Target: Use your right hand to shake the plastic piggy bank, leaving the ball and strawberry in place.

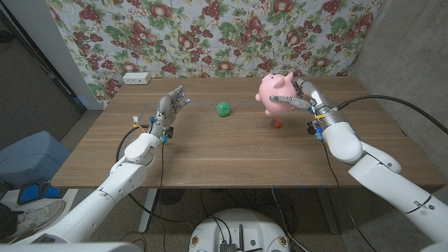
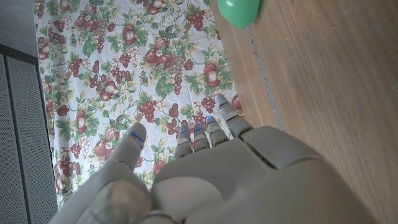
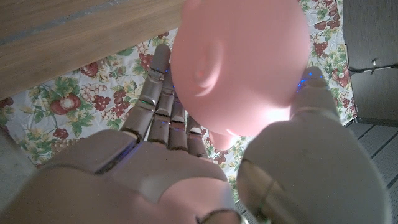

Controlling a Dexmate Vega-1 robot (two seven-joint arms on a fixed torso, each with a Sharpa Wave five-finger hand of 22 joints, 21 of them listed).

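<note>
Fingers (image 1: 297, 99) around pink piggy bank (image 1: 274, 89) — aloft

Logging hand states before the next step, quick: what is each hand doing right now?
Left hand: open, holding nothing, fingers apart.
Right hand: holding the pink piggy bank, lifted off the table.

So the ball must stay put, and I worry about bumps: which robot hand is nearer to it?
Left. The left robot hand stands open beside the ball, apart from it. The right robot hand holds the pig farther off.
</note>
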